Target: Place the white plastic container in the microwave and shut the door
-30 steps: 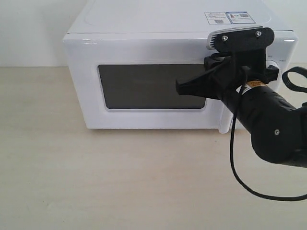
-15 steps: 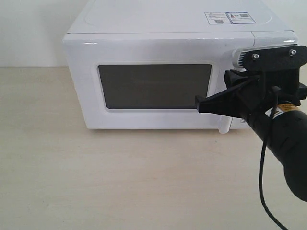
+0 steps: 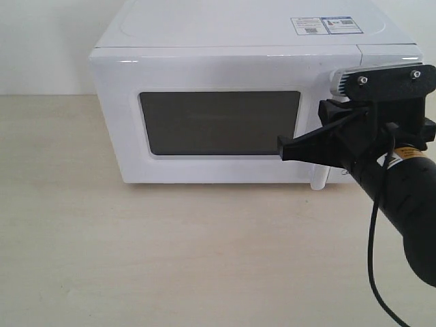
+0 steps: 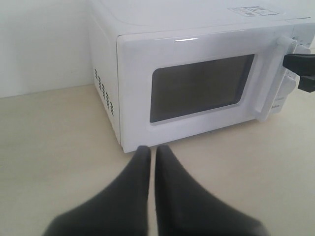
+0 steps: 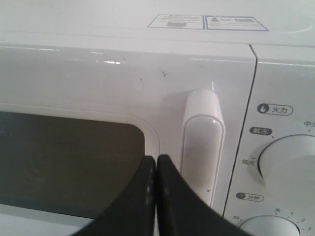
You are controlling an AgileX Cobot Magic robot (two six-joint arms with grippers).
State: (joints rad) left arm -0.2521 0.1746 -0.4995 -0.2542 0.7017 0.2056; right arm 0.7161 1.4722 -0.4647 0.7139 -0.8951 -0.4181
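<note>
The white microwave [image 3: 238,34] stands at the back of the table with its door [image 3: 218,71] closed. The dark window [image 3: 219,122] shows nothing inside. The white plastic container is out of view. My right gripper [image 3: 283,148] is shut with nothing in it. Its tip hovers right of the window, beside the vertical bar handle [image 5: 202,142]. In the right wrist view the right gripper [image 5: 156,160] sits beside that handle, apart from it. My left gripper [image 4: 151,150] is shut and empty, well above the table before the microwave's left front corner [image 4: 123,145].
Two round knobs [image 5: 290,162] sit right of the handle; my right arm hides them in the exterior view. A black cable [image 3: 371,272] hangs from that arm over the pale wooden tabletop [image 3: 170,259]. Vent slots [image 4: 103,91] line the microwave's left side. A white wall stands behind.
A second ago my right gripper was higher and further left across the door window. It moved right and down, then held still for the last half second. The door stayed closed.
</note>
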